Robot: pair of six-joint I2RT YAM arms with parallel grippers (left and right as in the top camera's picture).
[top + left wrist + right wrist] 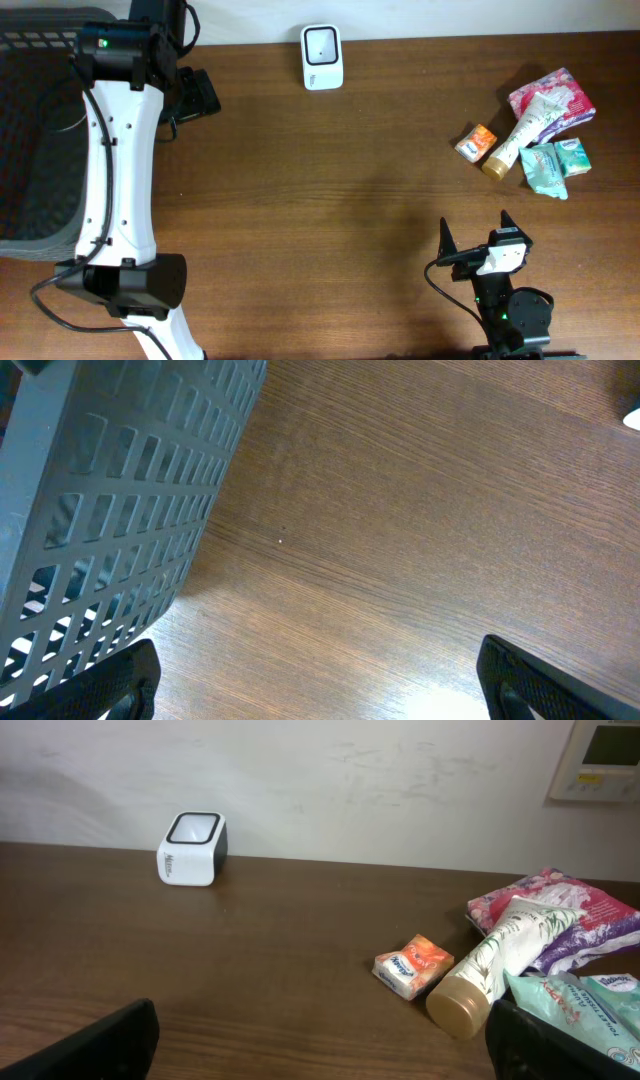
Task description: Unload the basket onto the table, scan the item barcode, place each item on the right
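Both spread, empty: left end effector point(320, 690), right end effector point(320, 1040); tube point(524, 128) diagonal, cap point(494, 167) toward latter.

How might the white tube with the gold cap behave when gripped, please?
The tube looks like soft plastic, so it would probably dent when squeezed. Its round cap suggests it may roll if nudged.

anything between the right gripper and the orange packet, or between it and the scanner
Nothing visible: only bare table lies between the right gripper and the orange packet, and from there to the scanner.
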